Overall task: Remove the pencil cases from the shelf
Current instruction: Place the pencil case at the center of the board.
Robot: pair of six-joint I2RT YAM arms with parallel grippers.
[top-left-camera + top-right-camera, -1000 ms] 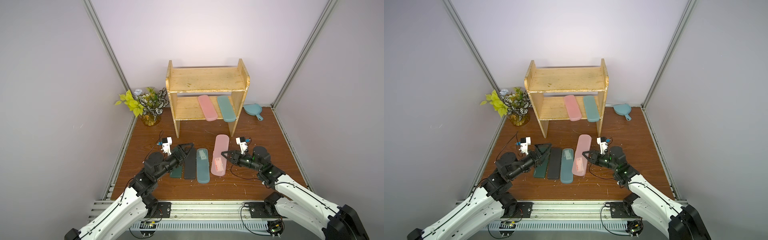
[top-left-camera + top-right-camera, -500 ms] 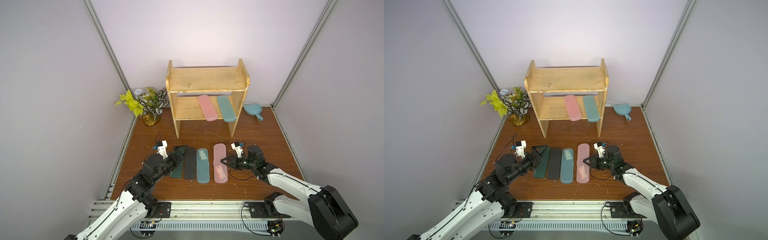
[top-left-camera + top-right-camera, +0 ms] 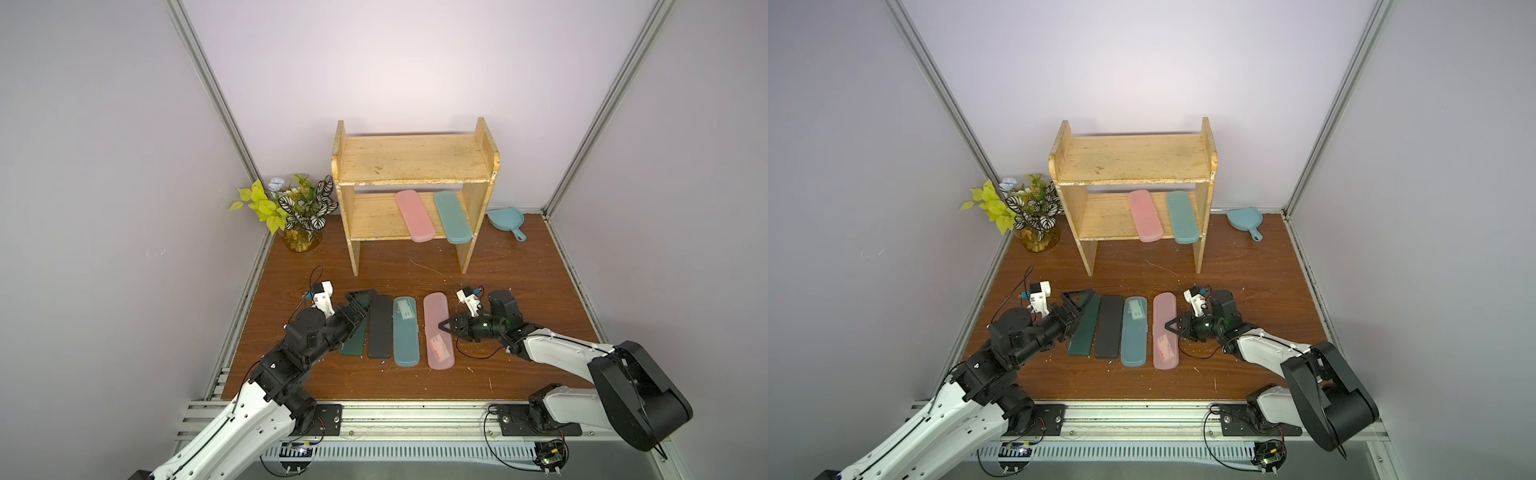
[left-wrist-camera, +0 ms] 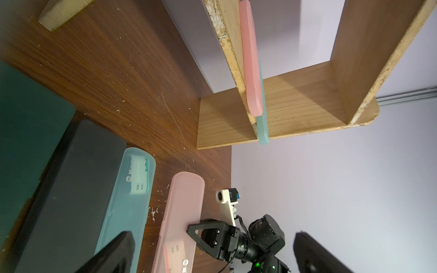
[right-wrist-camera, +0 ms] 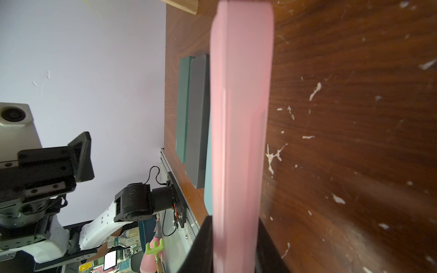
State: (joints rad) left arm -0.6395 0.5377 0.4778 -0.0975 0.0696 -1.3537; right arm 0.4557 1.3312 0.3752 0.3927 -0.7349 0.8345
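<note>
The wooden shelf (image 3: 415, 166) stands at the back; a pink pencil case (image 3: 414, 216) and a light teal one (image 3: 453, 217) lie on its lower tier. On the table in front lie three pencil cases in a row: dark green (image 3: 355, 336), black (image 3: 380, 328) and teal, with a pink (image 3: 438, 332) one held beside them. My right gripper (image 3: 442, 326) is shut on the right edge of this pink case (image 5: 238, 118), which is still a little above the table. My left gripper (image 3: 360, 302) hovers open over the far end of the dark green case (image 4: 28, 123), holding nothing.
A potted plant (image 3: 299, 212) stands left of the shelf and a blue dustpan (image 3: 505, 220) lies to its right. Walls close in on both sides. The metal rail (image 3: 374, 415) with the arm bases runs along the table's front edge.
My right gripper has brought the pink case down from a raised tilt and is still lowering it beside the teal one. The left arm has drawn back a little.
</note>
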